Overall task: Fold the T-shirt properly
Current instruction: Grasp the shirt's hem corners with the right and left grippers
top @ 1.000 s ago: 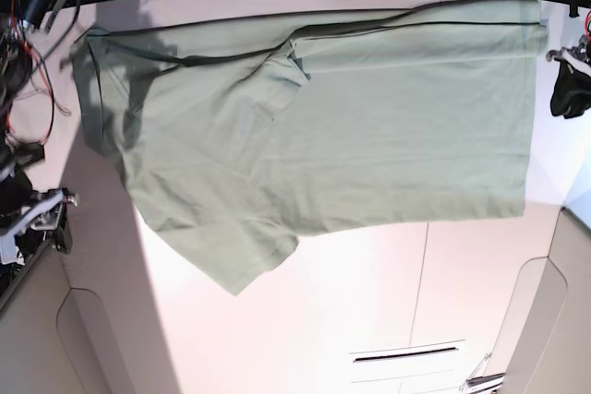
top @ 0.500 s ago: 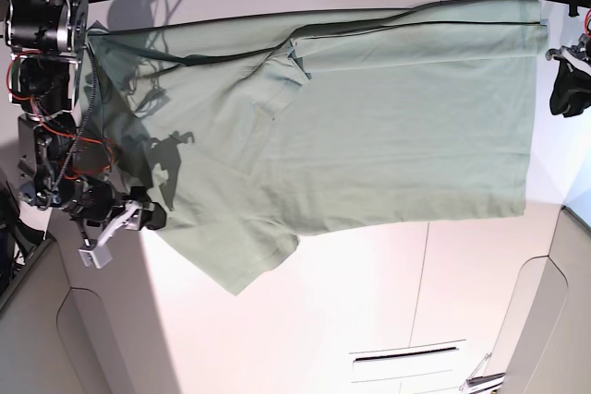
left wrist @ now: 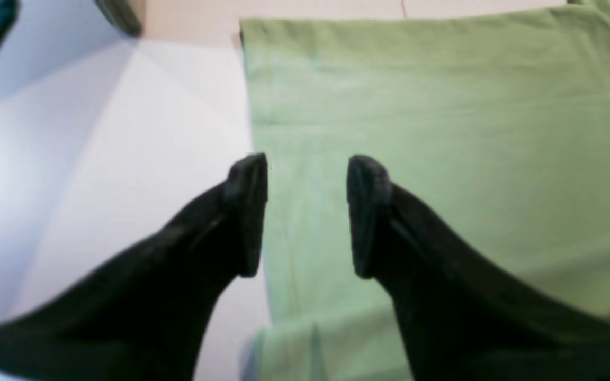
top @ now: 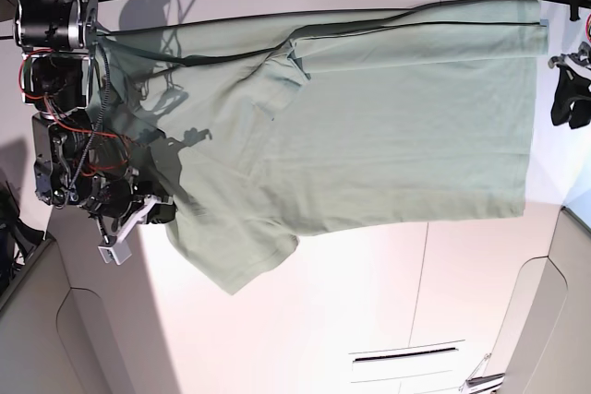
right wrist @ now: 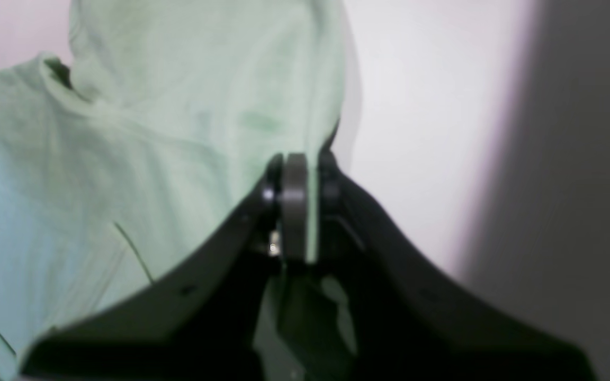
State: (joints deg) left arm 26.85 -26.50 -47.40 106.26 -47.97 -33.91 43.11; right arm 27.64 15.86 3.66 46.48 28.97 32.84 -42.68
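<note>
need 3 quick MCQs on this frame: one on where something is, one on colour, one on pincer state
1. Where is the right pincer in the base view?
A. At the T-shirt's sleeve-side edge, on the view's left
B. Over the middle of the shirt
C. Off the table

2. What colour is the T-shirt?
A. Navy
B. Pale sage green
C. White

3. How does the left pincer stand?
A. Shut on the shirt
B. Shut on nothing
C. Open, above the shirt's edge

Answers:
1. A, since the base view shows it at the shirt's edge near the lower sleeve.
2. B, since all three views show pale green cloth on the white table.
3. C, since the left wrist view shows a clear gap between its fingers, with cloth visible through it.
</note>
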